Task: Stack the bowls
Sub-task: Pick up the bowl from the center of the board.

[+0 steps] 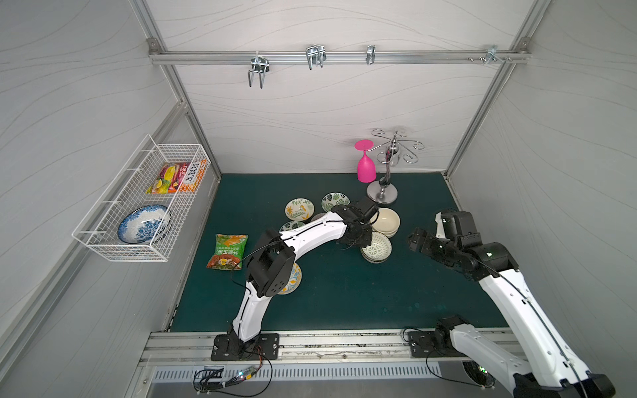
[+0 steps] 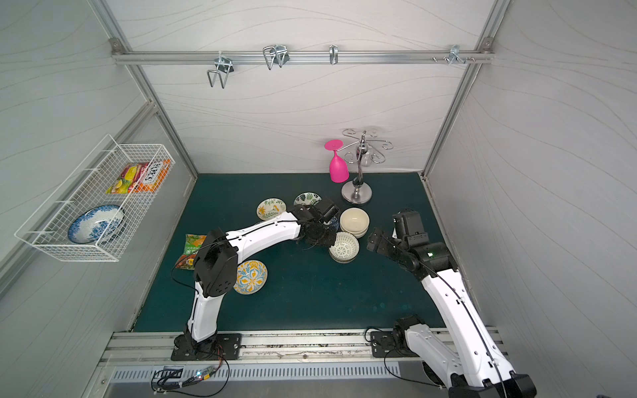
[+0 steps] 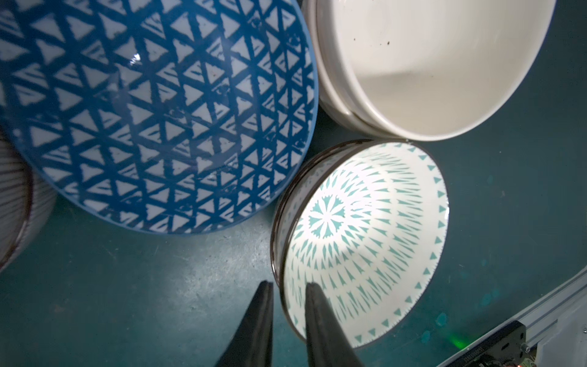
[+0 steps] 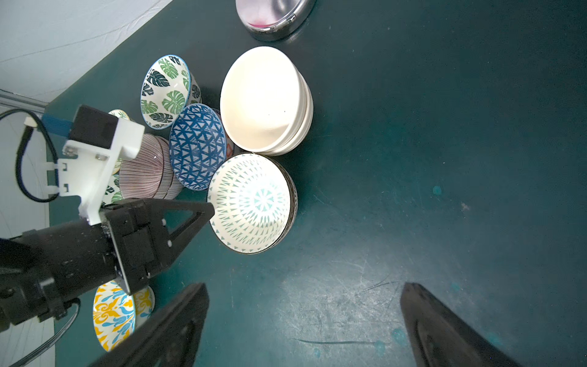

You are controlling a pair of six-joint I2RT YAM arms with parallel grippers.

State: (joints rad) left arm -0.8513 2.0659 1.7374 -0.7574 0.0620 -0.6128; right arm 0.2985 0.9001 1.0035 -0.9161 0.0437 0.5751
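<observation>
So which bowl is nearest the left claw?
The white bowl with green triangles: the left gripper's fingers straddle its rim, no other bowl's.

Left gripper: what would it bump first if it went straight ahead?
Most likely the green-patterned bowl: its rim sits between the left gripper's fingers, so it would run onto that bowl's wall.

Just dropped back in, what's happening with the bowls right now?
The left hand is down at the green lattice bowl, set astride its rim and apparently pinching it. That bowl sits nested on another. The cream bowls beside it are already stacked. The right hand hangs open over the mat, holding nothing. The yellow-and-blue bowl lies alone near the left arm.
</observation>
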